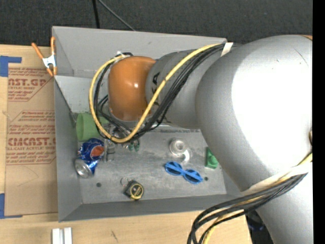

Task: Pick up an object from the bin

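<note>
Camera view: looks down on the grey bin; the arm comes in from the right and covers much of the bin's upper half.
Gripper: low at the left-middle of the bin floor, under the orange wrist cover and its looped cables.
Gripper state: cannot tell whether apart or together; the wrist hides it from above.
Nearest things: green cup just to the gripper's left, against the left wall; crushed blue can just below and to the left.
Likely target: cup or can, judging by closeness alone; I cannot say which.
Other things: silver round piece, blue glasses and small green block at centre-right; small black-and-yellow round thing near the front wall. All lie well apart from the gripper.
Done: arm is down in the bin, beside two candidates.
Left: the grasp and the lift; nothing is seen held, and every visible thing rests on the floor.
</note>
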`<state>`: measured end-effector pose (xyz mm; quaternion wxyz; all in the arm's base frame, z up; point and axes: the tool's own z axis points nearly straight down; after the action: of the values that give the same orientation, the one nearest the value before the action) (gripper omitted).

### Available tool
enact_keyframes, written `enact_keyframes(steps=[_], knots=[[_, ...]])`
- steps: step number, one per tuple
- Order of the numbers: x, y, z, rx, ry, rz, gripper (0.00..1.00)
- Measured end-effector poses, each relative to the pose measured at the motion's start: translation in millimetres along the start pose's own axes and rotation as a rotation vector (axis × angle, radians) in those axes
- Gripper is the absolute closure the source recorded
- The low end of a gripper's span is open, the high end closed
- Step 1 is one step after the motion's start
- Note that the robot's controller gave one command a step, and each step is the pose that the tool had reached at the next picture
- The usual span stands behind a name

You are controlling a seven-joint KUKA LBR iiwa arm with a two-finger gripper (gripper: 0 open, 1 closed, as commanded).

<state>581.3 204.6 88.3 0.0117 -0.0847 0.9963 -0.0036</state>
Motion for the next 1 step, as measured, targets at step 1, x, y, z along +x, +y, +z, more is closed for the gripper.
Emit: enact_keyframes(steps=[1], knots=[[-2.9,-0.1,-41.7,-0.01,0.015,0.0,1.0]])
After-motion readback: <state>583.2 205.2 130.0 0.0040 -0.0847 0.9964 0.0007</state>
